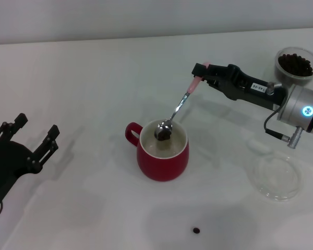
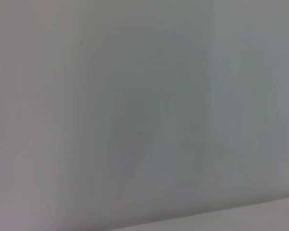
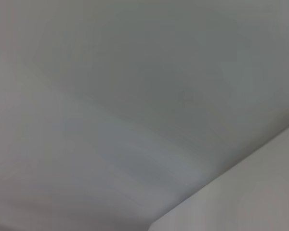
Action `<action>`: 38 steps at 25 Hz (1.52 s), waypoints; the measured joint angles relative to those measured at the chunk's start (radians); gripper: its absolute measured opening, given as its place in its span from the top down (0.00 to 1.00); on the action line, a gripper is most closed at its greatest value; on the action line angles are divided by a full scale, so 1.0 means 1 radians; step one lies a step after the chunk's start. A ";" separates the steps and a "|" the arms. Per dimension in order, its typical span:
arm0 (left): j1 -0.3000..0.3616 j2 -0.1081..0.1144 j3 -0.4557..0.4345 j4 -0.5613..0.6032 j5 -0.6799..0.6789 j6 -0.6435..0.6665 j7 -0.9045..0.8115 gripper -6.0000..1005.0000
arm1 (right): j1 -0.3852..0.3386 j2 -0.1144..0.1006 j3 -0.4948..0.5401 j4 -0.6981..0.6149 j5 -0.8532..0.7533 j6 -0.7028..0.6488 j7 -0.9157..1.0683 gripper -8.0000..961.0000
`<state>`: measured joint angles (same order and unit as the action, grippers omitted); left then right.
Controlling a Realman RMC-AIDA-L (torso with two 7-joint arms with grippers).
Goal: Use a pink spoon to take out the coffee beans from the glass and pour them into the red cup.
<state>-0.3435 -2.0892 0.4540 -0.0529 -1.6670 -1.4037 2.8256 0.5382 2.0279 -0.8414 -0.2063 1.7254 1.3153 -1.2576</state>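
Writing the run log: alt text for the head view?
The right gripper holds the pink spoon, its bowl of coffee beans over the red cup. The glass stands far right; the left gripper idles open at left.

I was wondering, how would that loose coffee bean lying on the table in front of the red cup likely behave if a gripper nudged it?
The stray bean looks tiny and rounded, so it would probably roll or skid away. The white table seems smooth, giving little friction. It is likely too light to resist any push.
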 joint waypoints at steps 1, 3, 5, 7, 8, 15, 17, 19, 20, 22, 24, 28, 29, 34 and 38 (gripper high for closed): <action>0.000 0.000 0.000 -0.001 0.001 0.000 0.000 0.23 | 0.005 0.000 0.000 -0.002 -0.004 0.012 -0.030 0.84; 0.000 0.000 0.000 -0.002 0.001 0.001 0.000 0.23 | 0.008 0.000 -0.001 -0.006 -0.005 0.032 -0.066 0.84; 0.000 0.000 0.000 -0.002 0.002 0.003 0.000 0.23 | 0.012 0.000 -0.002 -0.010 -0.006 0.049 -0.102 0.84; 0.000 0.000 0.000 -0.002 0.003 0.006 0.000 0.23 | 0.015 -0.001 -0.002 -0.013 -0.006 0.066 -0.135 0.84; 0.000 0.000 0.000 -0.002 0.003 0.007 0.000 0.23 | 0.015 -0.001 -0.002 -0.013 -0.006 0.066 -0.135 0.84; -0.002 0.000 0.000 -0.002 0.003 0.010 0.000 0.23 | 0.026 -0.002 -0.016 -0.016 -0.005 0.098 -0.265 0.84; -0.002 0.000 0.000 -0.002 0.003 0.010 0.000 0.23 | 0.031 -0.002 -0.023 -0.016 -0.002 0.098 -0.299 0.84; -0.003 0.000 0.000 -0.002 0.003 0.010 0.000 0.23 | 0.035 -0.002 -0.026 -0.016 0.000 0.098 -0.326 0.84; -0.003 0.000 0.000 -0.002 0.003 0.011 0.000 0.23 | 0.037 -0.002 -0.027 -0.016 0.000 0.098 -0.335 0.84; -0.003 -0.001 0.000 -0.002 0.003 0.011 0.000 0.23 | 0.041 -0.004 -0.026 -0.016 0.000 0.096 -0.354 0.84; -0.003 -0.002 0.000 -0.002 0.003 0.011 0.000 0.23 | 0.041 -0.006 -0.022 -0.016 0.001 0.092 -0.363 0.84; -0.001 -0.002 0.000 -0.002 0.001 0.011 0.000 0.23 | 0.033 -0.009 -0.016 -0.016 0.010 0.083 -0.349 0.84; -0.001 -0.002 0.000 -0.002 0.000 0.011 0.000 0.23 | 0.030 -0.010 -0.015 -0.016 0.016 0.083 -0.337 0.84; 0.000 0.000 0.000 0.000 0.000 0.010 0.000 0.23 | -0.022 -0.020 -0.015 -0.052 0.060 0.111 -0.204 0.84; 0.000 0.001 0.000 0.005 -0.003 0.012 0.000 0.23 | -0.110 -0.021 -0.014 -0.185 0.078 0.131 -0.100 0.84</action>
<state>-0.3437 -2.0878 0.4540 -0.0483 -1.6703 -1.3918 2.8256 0.4279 2.0070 -0.8555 -0.3917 1.8032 1.4458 -1.3576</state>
